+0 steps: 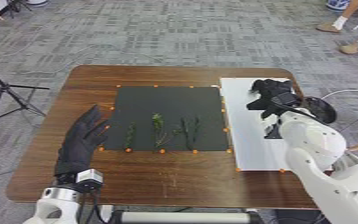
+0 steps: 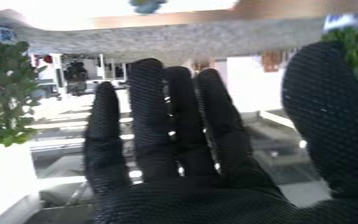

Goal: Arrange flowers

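Note:
My left hand (image 1: 78, 142) is over the table's left side, fingers straight. My right hand (image 1: 270, 91) is over the white board (image 1: 253, 155) on the right; in the right wrist view the same hand (image 2: 184, 187) has straight fingers, its thumb apart, and nothing held. Green stems lie on the black mat (image 1: 140, 97): a short leafy one (image 1: 130, 136) at left, a taller one (image 1: 158, 125) in the middle, and thin dark ones (image 1: 190, 131) at right. Below my right hand, a dark thing (image 1: 272, 132) is partly covered by the arm.
Orange markers line the mat's edges on the brown table (image 1: 149, 185). A round dark thing (image 1: 321, 110) is beside the right wrist, past the board. A black tripod (image 1: 8, 90) stands on the floor left of the table.

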{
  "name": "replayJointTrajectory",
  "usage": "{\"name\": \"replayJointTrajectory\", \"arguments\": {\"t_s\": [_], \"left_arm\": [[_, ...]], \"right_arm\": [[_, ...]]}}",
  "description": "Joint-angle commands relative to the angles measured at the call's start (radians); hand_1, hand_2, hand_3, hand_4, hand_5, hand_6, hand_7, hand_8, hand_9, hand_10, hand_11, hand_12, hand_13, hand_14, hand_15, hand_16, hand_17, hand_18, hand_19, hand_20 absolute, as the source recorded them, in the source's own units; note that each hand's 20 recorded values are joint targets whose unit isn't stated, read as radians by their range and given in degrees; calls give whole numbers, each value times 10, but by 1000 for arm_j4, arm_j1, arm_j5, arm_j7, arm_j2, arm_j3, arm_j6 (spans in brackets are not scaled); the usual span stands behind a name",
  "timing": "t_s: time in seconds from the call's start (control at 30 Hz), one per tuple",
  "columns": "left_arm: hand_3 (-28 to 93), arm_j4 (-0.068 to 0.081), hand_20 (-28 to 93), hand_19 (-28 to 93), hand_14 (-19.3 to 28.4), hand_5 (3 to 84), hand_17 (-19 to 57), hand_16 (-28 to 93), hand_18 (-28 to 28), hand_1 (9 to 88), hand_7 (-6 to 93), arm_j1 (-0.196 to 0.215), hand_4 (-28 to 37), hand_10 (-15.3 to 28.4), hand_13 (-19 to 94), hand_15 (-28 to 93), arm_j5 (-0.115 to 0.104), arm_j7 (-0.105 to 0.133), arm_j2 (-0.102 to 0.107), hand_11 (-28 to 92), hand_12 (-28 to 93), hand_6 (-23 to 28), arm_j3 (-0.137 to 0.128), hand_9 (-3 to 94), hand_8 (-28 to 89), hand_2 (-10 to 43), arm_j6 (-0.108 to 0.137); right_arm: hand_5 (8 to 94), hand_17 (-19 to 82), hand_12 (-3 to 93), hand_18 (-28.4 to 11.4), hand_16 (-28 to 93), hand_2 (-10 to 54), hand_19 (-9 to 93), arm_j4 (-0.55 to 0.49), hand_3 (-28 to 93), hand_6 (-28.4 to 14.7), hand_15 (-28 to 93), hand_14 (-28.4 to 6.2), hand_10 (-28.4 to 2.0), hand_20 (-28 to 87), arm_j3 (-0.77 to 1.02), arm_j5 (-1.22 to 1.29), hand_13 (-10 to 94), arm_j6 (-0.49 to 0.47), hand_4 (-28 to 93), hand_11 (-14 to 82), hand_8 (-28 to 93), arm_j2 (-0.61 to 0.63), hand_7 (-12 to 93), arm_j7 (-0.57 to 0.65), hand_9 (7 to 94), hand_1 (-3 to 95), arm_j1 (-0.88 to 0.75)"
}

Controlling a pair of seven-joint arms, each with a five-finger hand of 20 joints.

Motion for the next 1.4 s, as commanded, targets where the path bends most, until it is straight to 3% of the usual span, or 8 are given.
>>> {"name": "replayJointTrajectory", "arguments": {"t_s": [0.03, 0.57, 0.8, 0.87, 0.9, 1.03, 1.13, 1.4], "left_arm": [[630, -8, 91, 423, 128, 244, -127, 77, 213, 243, 206, 20, -283, 95, 188, 173, -3, 8, -10, 118, 212, 17, -3, 210, -105, -71, 9], [630, -4, 91, 424, 128, 244, -127, 76, 213, 245, 205, 8, -283, 95, 188, 174, -7, 11, -8, 119, 211, 18, 9, 210, -105, -71, 10], [631, -4, 91, 424, 128, 244, -127, 76, 213, 244, 206, 7, -283, 95, 187, 174, -7, 14, -8, 117, 211, 18, 7, 209, -105, -71, 10], [631, -4, 91, 424, 128, 245, -127, 76, 213, 244, 206, 7, -283, 95, 188, 174, -9, 15, -8, 116, 211, 18, 9, 209, -105, -71, 11], [630, -3, 91, 424, 128, 245, -127, 76, 213, 244, 207, 6, -283, 95, 188, 174, -9, 14, -9, 117, 212, 18, 10, 209, -105, -71, 10], [632, -2, 91, 424, 129, 244, -127, 76, 213, 244, 207, 3, -283, 95, 188, 175, -10, 14, -7, 118, 212, 18, 11, 209, -106, -71, 10], [631, 0, 90, 425, 129, 245, -127, 75, 213, 244, 206, -10, -283, 95, 188, 175, -10, 17, 8, 117, 211, 18, 9, 210, -106, -70, 10], [633, 10, 90, 426, 129, 246, -126, 75, 214, 243, 205, -76, -283, 96, 190, 176, -15, 18, 82, 117, 210, 18, 15, 212, -105, -71, 7]], "right_arm": [[364, 102, 274, -231, 213, -95, 648, 24, 845, -53, 676, -118, -134, 372, 53, -34, 359, -8, -282, 326, -132, 80, 332, -5, 395, 287, -82], [417, 113, 255, -228, 214, -95, 644, 80, 832, -28, 669, -95, -100, 375, -37, -110, 411, -5, -283, 318, -149, 57, 362, -85, 468, 298, -85], [417, 117, 259, -224, 219, -95, 648, 113, 846, -27, 671, -94, -109, 375, -54, -163, 413, 60, -283, 325, -155, 61, 371, -63, 458, 306, -72], [431, 128, 280, -218, 225, -95, 661, 139, 853, -24, 688, -89, -116, 379, -72, -189, 434, 127, -283, 385, -157, 65, 395, -61, 463, 322, -64], [454, 145, 293, -212, 232, -95, 675, 153, 861, -14, 691, -83, -116, 381, -77, -198, 472, 164, -281, 434, -174, 66, 436, -67, 494, 354, -61], [597, 211, 522, -193, 400, -93, 727, 177, 798, 18, 653, -55, -62, 401, -81, -187, 621, 211, -281, 343, 62, 61, 547, -101, 701, 481, -55], [677, 265, 579, -190, 415, -95, 781, 172, 823, 7, 715, -56, -35, 441, -85, -183, 687, 224, -281, 326, 90, 64, 504, -107, 788, 496, -51], [708, 297, 598, -183, 450, -95, 787, 141, 842, 7, 703, -37, -39, 466, -150, -136, 722, 319, -261, 292, 99, 56, 488, -167, 831, 498, 40]]}}
